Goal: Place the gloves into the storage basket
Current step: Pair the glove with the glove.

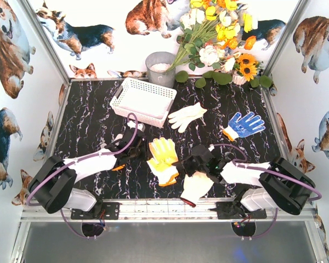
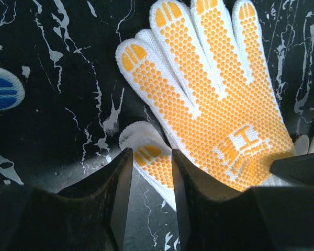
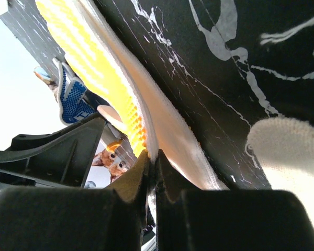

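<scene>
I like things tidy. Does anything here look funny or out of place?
Yes: both grippers are at one orange glove. The right gripper pinches its edge while the left gripper straddles its thumb. The basket holds no gloves yet.

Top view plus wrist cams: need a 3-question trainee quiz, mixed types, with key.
1. True or false: a glove lies in the basket.
2. Fill in: in the top view, the blue glove lies to the basket's ___.
3. The right gripper is shut on: A) the orange glove B) the blue glove C) nothing.
Key: 1 false; 2 right; 3 A.
</scene>
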Motion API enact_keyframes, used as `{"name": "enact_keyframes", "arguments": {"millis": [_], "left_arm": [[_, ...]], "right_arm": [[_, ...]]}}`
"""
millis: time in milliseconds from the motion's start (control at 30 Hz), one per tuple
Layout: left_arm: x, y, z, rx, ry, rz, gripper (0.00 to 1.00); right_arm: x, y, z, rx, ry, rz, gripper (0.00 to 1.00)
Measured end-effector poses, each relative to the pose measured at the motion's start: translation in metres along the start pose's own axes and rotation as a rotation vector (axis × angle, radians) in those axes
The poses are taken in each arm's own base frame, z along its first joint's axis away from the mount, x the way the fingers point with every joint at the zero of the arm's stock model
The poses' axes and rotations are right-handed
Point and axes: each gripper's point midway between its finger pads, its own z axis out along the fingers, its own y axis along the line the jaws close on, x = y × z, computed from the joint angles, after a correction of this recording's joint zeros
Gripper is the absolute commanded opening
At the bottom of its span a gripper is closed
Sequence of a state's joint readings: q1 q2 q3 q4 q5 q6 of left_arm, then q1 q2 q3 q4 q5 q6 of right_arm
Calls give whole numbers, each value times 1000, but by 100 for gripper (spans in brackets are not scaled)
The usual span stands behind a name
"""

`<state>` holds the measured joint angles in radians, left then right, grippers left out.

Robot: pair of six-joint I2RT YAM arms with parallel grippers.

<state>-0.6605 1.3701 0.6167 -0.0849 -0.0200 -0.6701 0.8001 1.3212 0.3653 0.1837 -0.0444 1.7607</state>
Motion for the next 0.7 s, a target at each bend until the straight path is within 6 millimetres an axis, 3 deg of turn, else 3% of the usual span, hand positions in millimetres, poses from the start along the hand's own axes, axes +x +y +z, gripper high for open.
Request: {"name": "enact_keyframes", "arguments": {"millis": [700], "left_arm": [[2, 13, 15, -55, 4, 39, 3]], "right_arm": [[4, -2, 2, 5, -4, 8, 0]]}}
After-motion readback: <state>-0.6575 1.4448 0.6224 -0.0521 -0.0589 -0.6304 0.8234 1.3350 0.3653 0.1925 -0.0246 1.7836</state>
